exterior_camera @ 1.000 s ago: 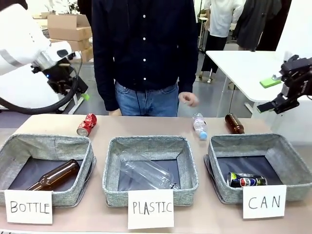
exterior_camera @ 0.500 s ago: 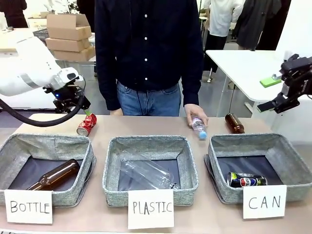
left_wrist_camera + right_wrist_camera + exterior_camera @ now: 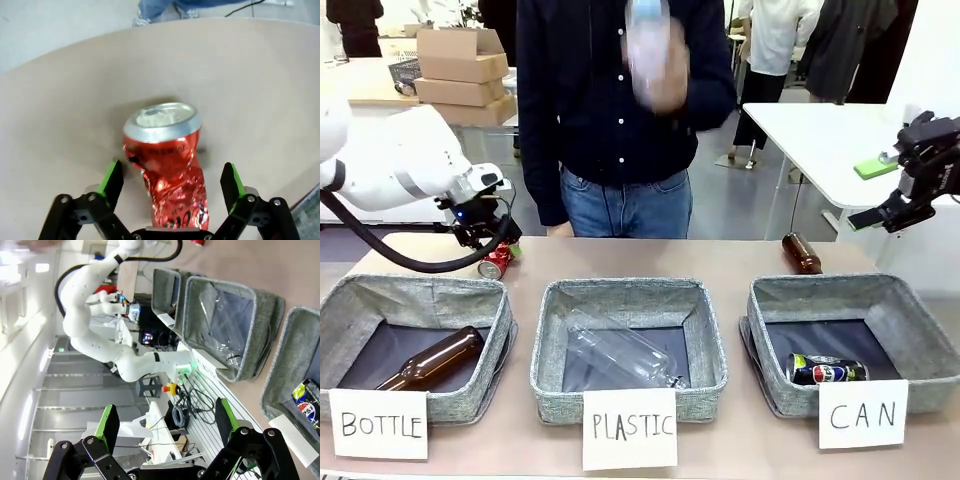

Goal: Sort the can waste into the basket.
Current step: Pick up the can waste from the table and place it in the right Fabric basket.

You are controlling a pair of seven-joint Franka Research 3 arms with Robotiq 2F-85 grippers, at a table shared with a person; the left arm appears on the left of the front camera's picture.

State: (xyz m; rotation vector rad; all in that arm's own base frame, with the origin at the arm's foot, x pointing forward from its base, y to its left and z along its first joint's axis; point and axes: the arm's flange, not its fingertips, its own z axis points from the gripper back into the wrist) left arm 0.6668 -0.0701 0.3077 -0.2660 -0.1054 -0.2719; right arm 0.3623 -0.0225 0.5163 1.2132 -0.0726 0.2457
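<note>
Left gripper (image 3: 172,174) wide open, empty, straddling red can (image 3: 161,142); can's long axis runs between the fingers, top away. Right gripper (image 3: 165,416) open, empty, well apart.

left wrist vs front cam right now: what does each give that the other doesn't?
Left wrist: the red can up close, crushed, silver top, between the green pads of the open left gripper, a gap each side. Front: the CAN basket holding the black Pepsi can, a brown bottle on the table, the right gripper up off it. Both: red can, left gripper at it.
</note>
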